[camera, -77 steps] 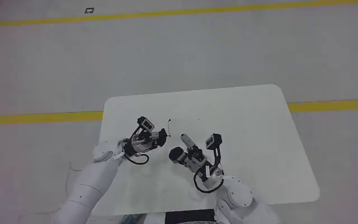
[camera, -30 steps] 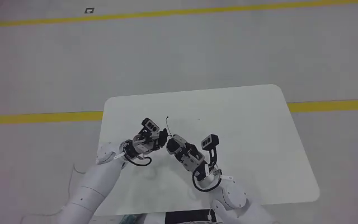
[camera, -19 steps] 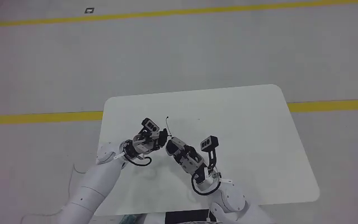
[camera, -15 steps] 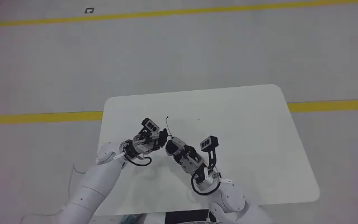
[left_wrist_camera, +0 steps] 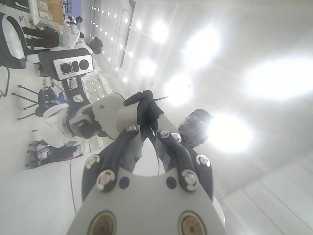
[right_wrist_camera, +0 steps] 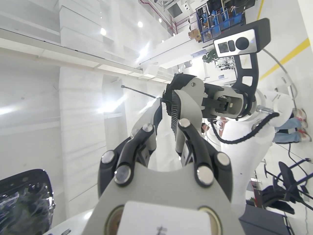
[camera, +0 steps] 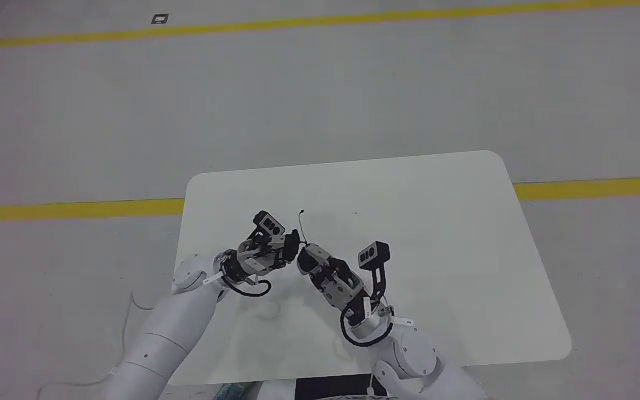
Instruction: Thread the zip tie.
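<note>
One zip tie [camera: 300, 221], one table [camera: 450, 220], two sets of jaws (left, right).

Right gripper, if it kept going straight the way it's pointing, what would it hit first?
Most likely the left gripper, shut on the zip tie: the right gripper points at it, nearly tip to tip above the table. Depth is unclear.

The zip tie [right_wrist_camera: 140, 92] runs out of sight where the left hand [left_wrist_camera: 146, 106] and right hand [right_wrist_camera: 166, 103] meet; its locking head shows at the free end, and the tail has not passed through; whether the right hand grips the strap cannot be told; from above the strap shows as a thin dark line.
</note>
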`<state>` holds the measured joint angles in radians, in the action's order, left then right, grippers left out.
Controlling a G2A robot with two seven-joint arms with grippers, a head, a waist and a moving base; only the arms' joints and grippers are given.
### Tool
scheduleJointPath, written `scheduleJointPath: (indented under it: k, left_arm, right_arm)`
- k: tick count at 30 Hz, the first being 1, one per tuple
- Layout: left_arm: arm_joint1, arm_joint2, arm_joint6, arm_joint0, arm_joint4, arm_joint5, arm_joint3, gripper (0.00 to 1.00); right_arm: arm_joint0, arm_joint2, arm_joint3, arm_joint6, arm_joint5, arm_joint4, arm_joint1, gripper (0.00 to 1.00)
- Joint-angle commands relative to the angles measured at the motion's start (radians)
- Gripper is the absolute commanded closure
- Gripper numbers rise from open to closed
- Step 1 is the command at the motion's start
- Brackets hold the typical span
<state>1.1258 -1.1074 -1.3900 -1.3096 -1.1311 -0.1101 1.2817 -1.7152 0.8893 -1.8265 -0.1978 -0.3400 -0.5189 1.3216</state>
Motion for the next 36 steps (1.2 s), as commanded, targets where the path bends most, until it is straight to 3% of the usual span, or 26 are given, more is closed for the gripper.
scheduleJointPath:
  k: [1, 9, 18, 36]
  left_arm:
    - [0.0, 0.0, 0.0, 0.0, 0.0, 0.0, 0.0, 1.0]
    - [0.0, 0.0, 0.0, 0.0, 0.0, 0.0, 0.0, 1.0]
    - [0.0, 0.0, 0.0, 0.0, 0.0, 0.0, 0.0, 1.0]
    - [0.0, 0.0, 0.0, 0.0, 0.0, 0.0, 0.0, 1.0]
  right_arm:
    - [0.0, 0.0, 0.0, 0.001, 0.0, 0.002, 0.002, 0.91]
    - [-0.002, 0.004, 0.0, 0.008, 0.0, 0.021, 0.009, 0.83]
    - [-0.004, 0.007, 0.001, 0.019, 0.0, 0.041, 0.018, 0.84]
    - [-0.019, 0.024, -0.005, 0.042, 0.0, 0.079, 0.039, 1.0]
